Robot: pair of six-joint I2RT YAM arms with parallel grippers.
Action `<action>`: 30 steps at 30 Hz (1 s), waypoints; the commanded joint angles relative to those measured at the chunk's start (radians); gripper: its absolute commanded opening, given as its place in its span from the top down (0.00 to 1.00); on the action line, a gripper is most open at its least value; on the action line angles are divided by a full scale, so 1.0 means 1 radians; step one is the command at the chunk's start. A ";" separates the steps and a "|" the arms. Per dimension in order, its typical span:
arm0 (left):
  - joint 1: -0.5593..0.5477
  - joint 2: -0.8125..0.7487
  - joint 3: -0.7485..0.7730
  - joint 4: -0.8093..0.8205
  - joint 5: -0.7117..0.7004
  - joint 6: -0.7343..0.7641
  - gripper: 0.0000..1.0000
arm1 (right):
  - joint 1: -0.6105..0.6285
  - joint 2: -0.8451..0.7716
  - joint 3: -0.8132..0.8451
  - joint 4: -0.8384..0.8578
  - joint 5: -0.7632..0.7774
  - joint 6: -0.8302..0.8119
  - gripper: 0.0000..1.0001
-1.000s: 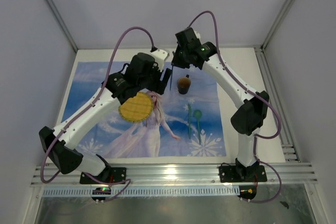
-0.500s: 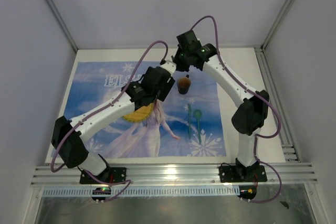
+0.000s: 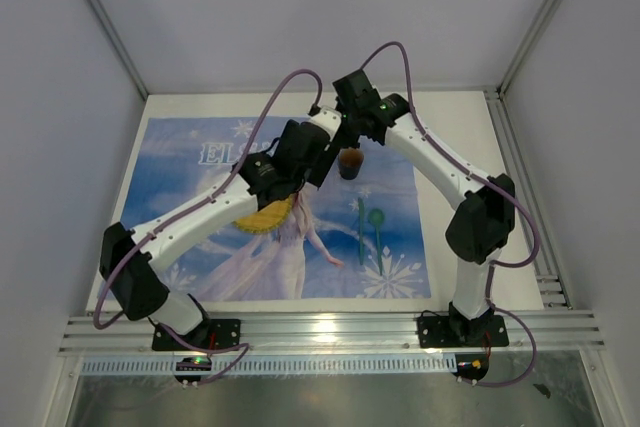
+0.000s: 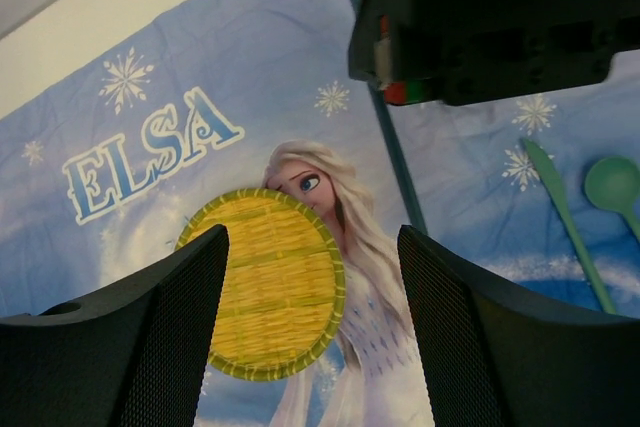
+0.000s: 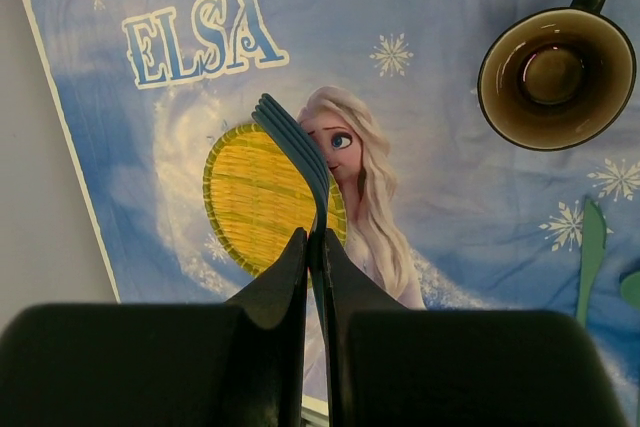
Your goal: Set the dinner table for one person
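The right hand (image 5: 315,244) is clenched on a dark blue fork (image 5: 298,142). Its two fingers (image 5: 270,292) press together on the handle, and the prongs stick out ahead of them, above the cloth (image 5: 450,207). The fingers hide how much of the handle sits inside the grip.

The left hand (image 4: 310,247) is released and holds nothing. It hangs with its fingers (image 4: 175,327) wide apart over a round yellow woven plate (image 4: 272,287). The plate lies on the cloth, touching the printed face. A black block fills the top of the left wrist view, and I cannot tell which part of the other arm it is.

In the top view both hands are hard to make out, because the two wrists meet over the far middle of the cloth. There the left arm covers most of the plate, and only its near edge shows.

A brown cup (image 3: 350,164) stands on the cloth just under the right wrist, partly covered by it. In the right wrist view the frame edge cuts off its dark handle. A green knife (image 3: 361,229) and a green spoon (image 3: 377,219) lie side by side to the right of the plate, apart from it.

The white bench (image 3: 455,117) carries the cloth and shows bare only around the cloth's borders.
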 commanded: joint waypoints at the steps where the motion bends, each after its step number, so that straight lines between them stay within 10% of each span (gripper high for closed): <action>1: -0.032 0.030 0.061 0.022 0.003 -0.026 0.29 | 0.009 -0.058 0.001 0.044 0.003 0.019 0.94; 30: -0.050 0.024 -0.068 0.200 -0.050 -0.147 0.36 | 0.043 -0.112 -0.056 0.125 -0.003 0.141 0.94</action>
